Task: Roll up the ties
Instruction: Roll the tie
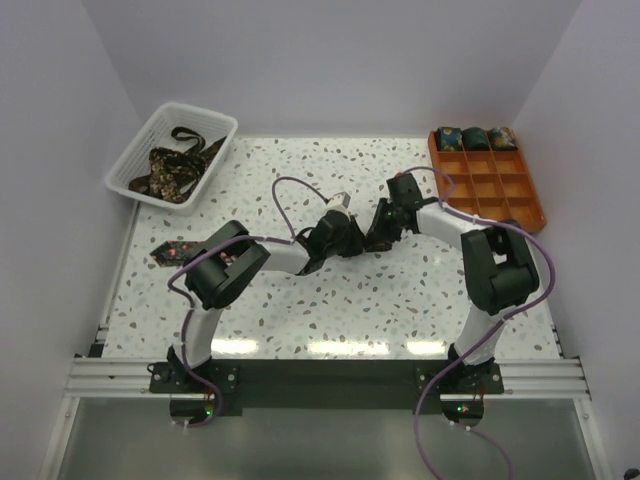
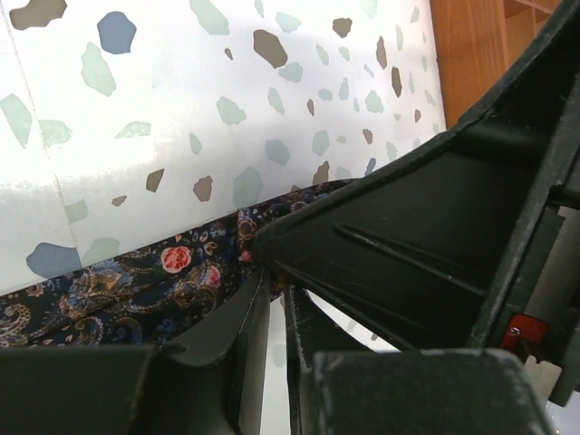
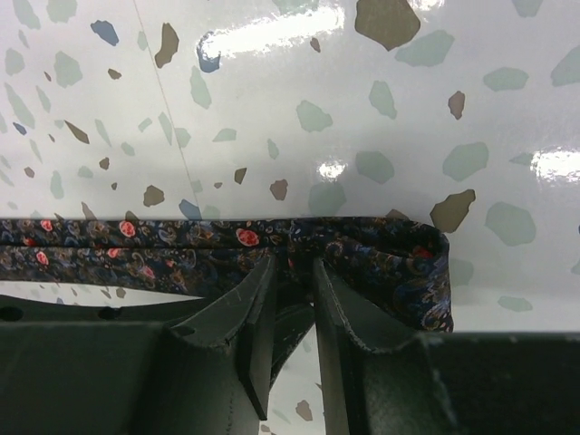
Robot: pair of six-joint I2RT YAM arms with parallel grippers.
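Note:
A dark floral tie point(image 1: 166, 254) lies flat across the table, its pointed end at the left and its length running under my left arm to the middle. My left gripper point(image 1: 343, 236) is nearly shut, and its tips point(image 2: 272, 276) pinch the edge of the tie point(image 2: 136, 290). My right gripper point(image 1: 381, 229) faces it closely. Its fingers point(image 3: 294, 265) are part open around the tie point(image 3: 136, 249) next to where the end is folded back point(image 3: 426, 263). In the left wrist view, the right gripper's body hides the rest of the tie.
A white mesh basket point(image 1: 133, 160) at the back left holds several loose ties point(image 1: 176, 170). An orange gridded tray point(image 1: 524, 208) at the back right holds three rolled ties point(image 1: 475, 138) in its far row. Its edge shows in the left wrist view point(image 2: 467, 45).

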